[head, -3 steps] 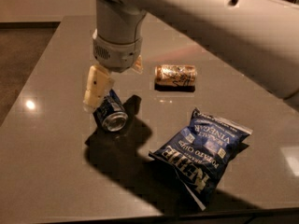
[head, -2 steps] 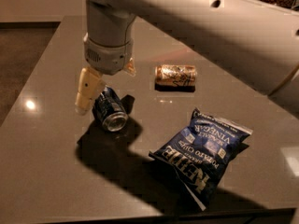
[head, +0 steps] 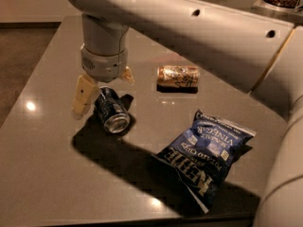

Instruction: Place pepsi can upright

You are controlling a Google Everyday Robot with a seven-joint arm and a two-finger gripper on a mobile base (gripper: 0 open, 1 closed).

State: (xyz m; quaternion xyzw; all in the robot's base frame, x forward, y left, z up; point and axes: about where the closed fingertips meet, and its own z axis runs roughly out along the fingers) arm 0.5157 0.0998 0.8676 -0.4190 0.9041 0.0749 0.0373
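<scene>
The pepsi can [head: 111, 110], dark blue with silver ends, lies on its side on the grey table [head: 42, 174], its open silver end facing the front. My gripper [head: 104, 94] hangs from the arm right over the can's far end. It is open, with one tan finger [head: 84, 96] to the can's left and the other [head: 127, 75] behind its right side. The can rests on the table between them.
A gold-brown can [head: 178, 76] lies on its side to the back right. A blue chip bag [head: 207, 154] lies flat at the front right. The table's front edge is close below the bag. The arm's pale body crosses the top and right.
The gripper has shifted left and come lower around the can's far end. The can has stayed in about the same place on its side.
</scene>
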